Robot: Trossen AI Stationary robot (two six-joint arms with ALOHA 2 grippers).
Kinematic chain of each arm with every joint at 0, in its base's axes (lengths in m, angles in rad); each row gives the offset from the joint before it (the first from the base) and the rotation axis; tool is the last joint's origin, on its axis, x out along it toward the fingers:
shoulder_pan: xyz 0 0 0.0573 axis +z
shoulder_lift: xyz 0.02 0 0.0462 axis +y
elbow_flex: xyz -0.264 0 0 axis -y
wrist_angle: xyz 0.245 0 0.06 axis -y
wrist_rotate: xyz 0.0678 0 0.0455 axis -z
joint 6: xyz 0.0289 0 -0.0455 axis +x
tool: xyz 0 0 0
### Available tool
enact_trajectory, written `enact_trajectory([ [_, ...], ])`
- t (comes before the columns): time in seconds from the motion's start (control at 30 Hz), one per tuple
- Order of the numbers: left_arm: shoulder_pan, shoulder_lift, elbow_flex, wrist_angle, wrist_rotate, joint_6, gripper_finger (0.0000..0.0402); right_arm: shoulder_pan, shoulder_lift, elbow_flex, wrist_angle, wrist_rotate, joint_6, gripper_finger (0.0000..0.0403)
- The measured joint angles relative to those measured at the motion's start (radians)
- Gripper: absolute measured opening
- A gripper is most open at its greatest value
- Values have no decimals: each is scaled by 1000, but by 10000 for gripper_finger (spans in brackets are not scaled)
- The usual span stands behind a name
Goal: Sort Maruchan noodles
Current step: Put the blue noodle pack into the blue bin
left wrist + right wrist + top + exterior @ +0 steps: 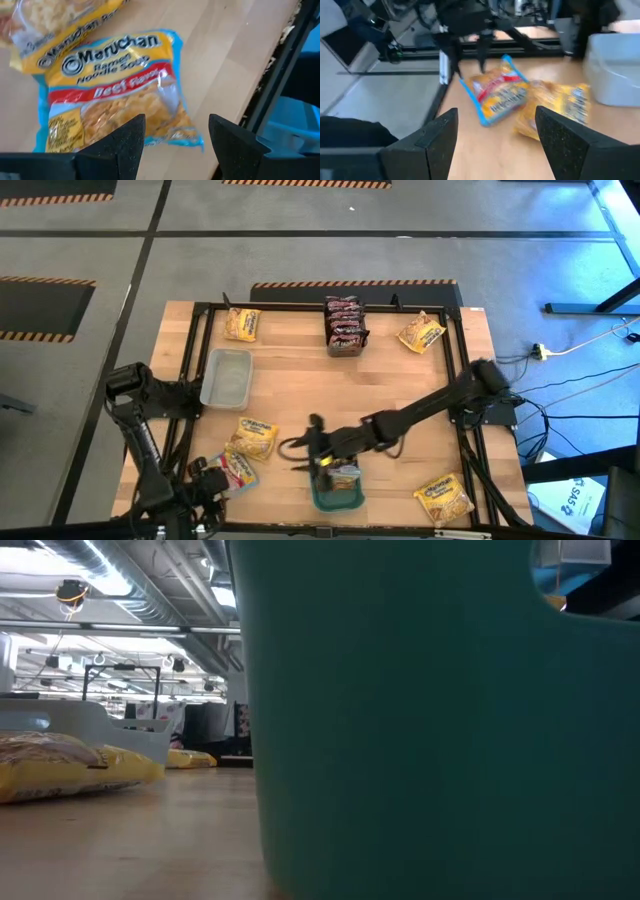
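Maruchan packets lie flat around the wooden table: a blue-edged beef packet (237, 470) (112, 95) and yellow ones (255, 438) (242, 324) (422, 332) (445, 498); dark brown-red ones stand in a row in a bin at the far side. One more packet (346, 474) lies in the teal tray (338, 500). My left gripper (220, 478) (175, 142) is open at the near left, its fingers over the beef packet's near end. My right gripper (300, 453) (495, 135) is open and empty, left of the tray, facing the beef packet (497, 95).
A clear grey tub (226, 377) stands left of centre. A black frame (330, 307) runs round the table's edges. In the low view the teal tray's wall (400, 740) fills most of the picture, with a yellow packet (60, 765) to its left. Bare wood lies mid-table.
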Motion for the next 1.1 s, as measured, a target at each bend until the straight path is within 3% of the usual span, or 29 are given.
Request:
enact_trajectory([
  [0.23, -67, -1, -84, 5, -89, -97, 213, -9, 187, 264, -97, 29, 158, 248],
  [0.33, -80, -1, -107, 23, -149, -109, 213, -14, 262, 344, -112, 21, 217, 248],
  [0.57, -107, 35, -169, 141, -177, -81, 213, -24, 404, 488, -100, -17, 326, 248],
  [0.77, -101, 106, -199, 245, -154, -34, 213, -55, 470, 504, -106, -67, 462, 248],
  [1.1, -100, 138, -201, 267, -243, -5, 213, -93, 513, 504, -38, -124, 532, 269],
])
